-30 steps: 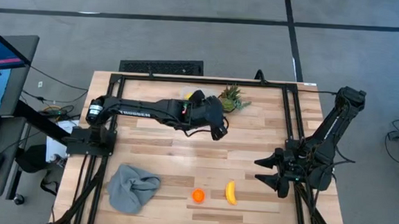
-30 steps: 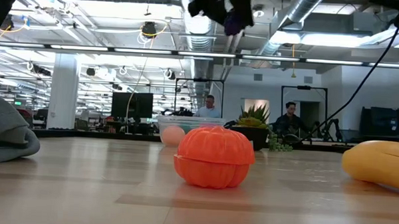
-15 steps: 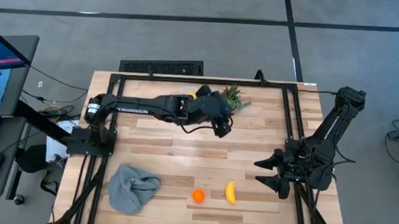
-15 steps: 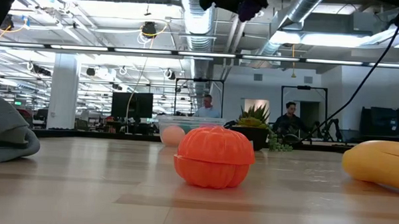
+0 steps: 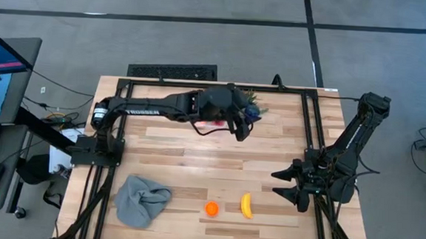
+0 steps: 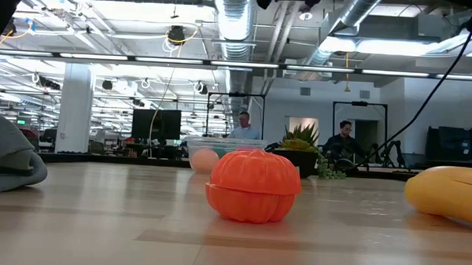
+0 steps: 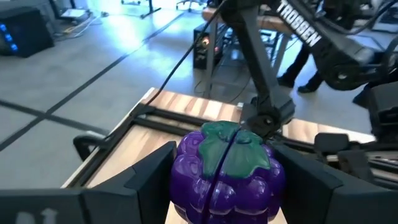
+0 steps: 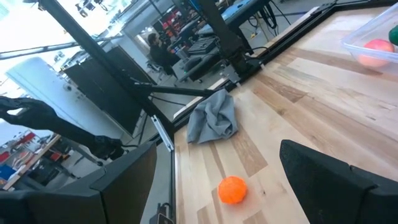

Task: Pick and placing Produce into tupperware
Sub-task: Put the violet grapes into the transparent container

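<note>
Left gripper (image 7: 227, 180) clamped on purple grapes (image 7: 227, 171), held high over the far-centre table by the plant (image 5: 249, 105). Tub (image 8: 379, 43) off to the left, peach inside. Centre first, lower gently, then release. Right gripper (image 5: 289, 185) spread wide, waiting far right.

Purple toy grapes (image 7: 227, 171) with a green leaf cap, held upright above the table between the fingers of the left gripper (image 7: 225, 186). Clear tupperware (image 8: 373, 34) at the table's far middle, holding a pink peach (image 8: 375, 53). Near the front edge, lying just apart, a ribbed orange (image 5: 211, 208) and a yellow banana (image 5: 246, 204).
</note>
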Tool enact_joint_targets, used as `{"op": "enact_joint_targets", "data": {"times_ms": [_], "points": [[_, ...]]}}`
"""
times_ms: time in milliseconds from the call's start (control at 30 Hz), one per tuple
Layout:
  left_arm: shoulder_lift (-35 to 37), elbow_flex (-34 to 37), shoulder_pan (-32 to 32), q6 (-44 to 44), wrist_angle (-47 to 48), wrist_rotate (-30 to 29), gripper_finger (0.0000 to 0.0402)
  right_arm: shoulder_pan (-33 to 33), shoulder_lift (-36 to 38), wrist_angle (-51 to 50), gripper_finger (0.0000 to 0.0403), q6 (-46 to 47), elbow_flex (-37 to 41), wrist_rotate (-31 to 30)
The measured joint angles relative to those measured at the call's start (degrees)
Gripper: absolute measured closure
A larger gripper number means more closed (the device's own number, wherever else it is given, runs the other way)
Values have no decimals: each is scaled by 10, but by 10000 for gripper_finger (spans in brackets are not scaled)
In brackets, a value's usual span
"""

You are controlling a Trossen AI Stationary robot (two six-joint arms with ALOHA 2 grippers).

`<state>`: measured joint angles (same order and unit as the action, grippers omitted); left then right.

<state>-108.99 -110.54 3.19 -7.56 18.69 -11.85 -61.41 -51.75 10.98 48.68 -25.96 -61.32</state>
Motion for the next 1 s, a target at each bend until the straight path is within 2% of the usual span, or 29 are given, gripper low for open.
{"op": "enact_joint_targets", "data": {"times_ms": [533,733,1000], "points": [[26,0,50,25,-47,84,175,2,0,-5,40,20,0,-2],[46,0,72,40,-36,96,175,14,0,-6,40,24,0,-2],[82,0,102,52,-55,149,175,34,0,-5,40,24,0,-2]]}}
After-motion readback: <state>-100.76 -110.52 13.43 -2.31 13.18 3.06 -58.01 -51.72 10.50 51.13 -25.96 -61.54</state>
